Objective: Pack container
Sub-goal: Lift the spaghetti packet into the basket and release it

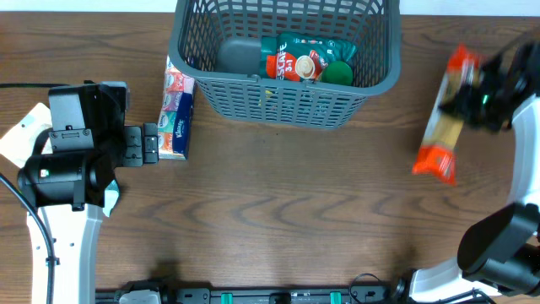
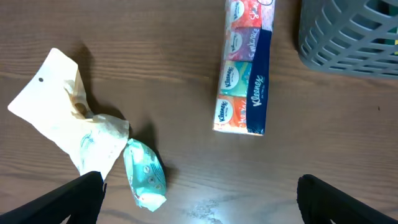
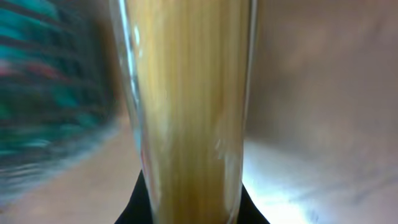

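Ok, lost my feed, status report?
Left end effector open, beside tissue pack. Right end effector shut on spaghetti. Basket partly filled. Nothing between spaghetti and basket.

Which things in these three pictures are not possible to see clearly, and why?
- Right wrist view: the long clear packet of spaghetti fills the frame; everything behind it is motion-blurred.
- Overhead view: the top edge cuts off the far side of the large grey lattice plastic basket; the dark grey object inside is too indistinct to identify.
- Left wrist view: only a basket corner shows.
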Robot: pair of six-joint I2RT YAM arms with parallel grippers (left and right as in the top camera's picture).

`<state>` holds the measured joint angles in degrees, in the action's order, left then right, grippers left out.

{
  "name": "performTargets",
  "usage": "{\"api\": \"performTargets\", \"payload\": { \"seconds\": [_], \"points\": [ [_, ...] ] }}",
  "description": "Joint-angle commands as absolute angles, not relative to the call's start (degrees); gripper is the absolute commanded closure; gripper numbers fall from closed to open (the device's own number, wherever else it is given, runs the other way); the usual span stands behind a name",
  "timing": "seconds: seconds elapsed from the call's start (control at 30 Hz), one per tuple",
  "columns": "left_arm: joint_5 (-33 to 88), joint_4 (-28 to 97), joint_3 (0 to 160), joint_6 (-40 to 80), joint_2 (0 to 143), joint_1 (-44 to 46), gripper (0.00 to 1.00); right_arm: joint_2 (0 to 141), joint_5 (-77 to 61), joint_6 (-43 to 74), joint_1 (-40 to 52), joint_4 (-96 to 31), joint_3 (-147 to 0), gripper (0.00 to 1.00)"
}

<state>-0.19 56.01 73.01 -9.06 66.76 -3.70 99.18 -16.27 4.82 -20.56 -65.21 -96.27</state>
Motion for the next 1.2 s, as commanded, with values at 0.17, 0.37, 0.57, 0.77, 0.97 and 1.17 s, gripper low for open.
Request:
{"api": "performTargets", "payload": {
  "seconds": [0.17,0.37,0.57,0.77,0.97,1.17],
  "points": [
    [0.0,56.1,74.0,-9.4,67.0,-3.9,0.01,95.2,-19.7,-23.4,-5.7,-70.1,-122.8,0.99],
    [0.0,56.1,74.0,-9.4,67.0,-3.9,0.01,95.2,-19.5,-41.4,6.4,-66.9,-128.3,0.99],
    [1.1,56.2,74.0,-9.3,67.0,-3.9,0.02,97.7,-18.0,-46.2,13.1,-59.3,-128.3,0.99],
    [1.1,56.3,74.0,-9.2,67.0,-3.9,0.01,103.6,-18.0,-49.0,16.1,-56.1,-128.3,0.99],
    [1.1,56.4,74.0,-9.2,67.0,-3.9,0.01,111.2,-18.7,-48.9,18.6,-56.1,-128.3,0.99],
    [1.1,56.4,74.0,-9.2,67.0,-3.9,0.01,118.0,-18.9,-49.0,21.5,-57.4,-128.3,0.99]
  ]
}}
